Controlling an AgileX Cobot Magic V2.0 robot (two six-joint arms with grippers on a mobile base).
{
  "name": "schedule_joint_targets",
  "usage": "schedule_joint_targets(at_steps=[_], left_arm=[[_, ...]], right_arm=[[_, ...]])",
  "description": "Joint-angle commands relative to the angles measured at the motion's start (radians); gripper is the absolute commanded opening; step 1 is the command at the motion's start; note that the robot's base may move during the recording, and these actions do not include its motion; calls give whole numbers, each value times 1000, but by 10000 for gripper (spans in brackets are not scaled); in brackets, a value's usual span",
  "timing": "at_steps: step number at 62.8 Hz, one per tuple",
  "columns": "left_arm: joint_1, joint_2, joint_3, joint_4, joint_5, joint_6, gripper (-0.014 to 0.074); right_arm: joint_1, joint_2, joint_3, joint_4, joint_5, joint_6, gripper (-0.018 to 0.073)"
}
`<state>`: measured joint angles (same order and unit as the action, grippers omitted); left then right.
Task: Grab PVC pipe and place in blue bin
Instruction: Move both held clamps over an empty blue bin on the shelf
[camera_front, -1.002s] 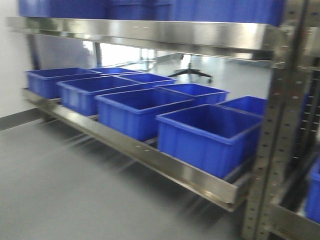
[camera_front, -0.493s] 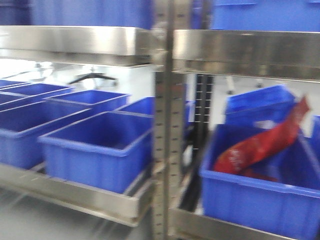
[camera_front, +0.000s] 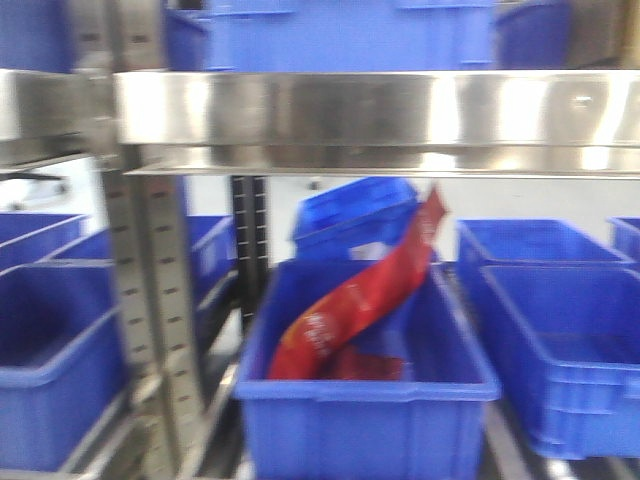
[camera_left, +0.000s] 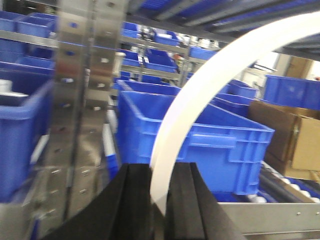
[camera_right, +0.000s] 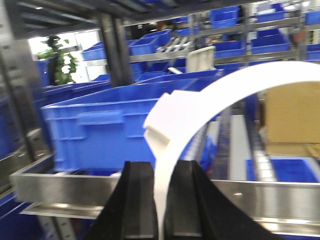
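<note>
Shifted leftward since half a second ago, the perforated steel upright (camera_front: 150, 300) now stands at the left of the front view. The blue bin (camera_front: 360, 420) holding a red packet (camera_front: 350, 310) sits at centre beneath the shelf rail (camera_front: 380, 110), with a tilted bin (camera_front: 350, 215) just behind it and further bins (camera_front: 570, 330) to its right. The left gripper (camera_left: 159, 200) is clamped on the white curved PVC pipe (camera_left: 200, 100), which arches up and rightward. The right gripper (camera_right: 159, 200) is likewise closed on the pipe, just below a stepped joint (camera_right: 162, 125), with a cardboard box (camera_right: 292, 120) at far right
</note>
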<state>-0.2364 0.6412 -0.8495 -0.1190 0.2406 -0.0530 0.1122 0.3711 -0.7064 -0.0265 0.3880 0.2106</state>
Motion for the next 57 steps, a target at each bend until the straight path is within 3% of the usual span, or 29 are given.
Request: schedule_joint_targets(at_steps=[1, 57], left_arm=[[5, -5, -3, -6, -27, -4, -111], [5, -5, -3, -6, -27, -4, -111]], right_arm=[[1, -6, 1, -3, -22, -3, -168], [1, -6, 1, -3, -22, -3, -168]])
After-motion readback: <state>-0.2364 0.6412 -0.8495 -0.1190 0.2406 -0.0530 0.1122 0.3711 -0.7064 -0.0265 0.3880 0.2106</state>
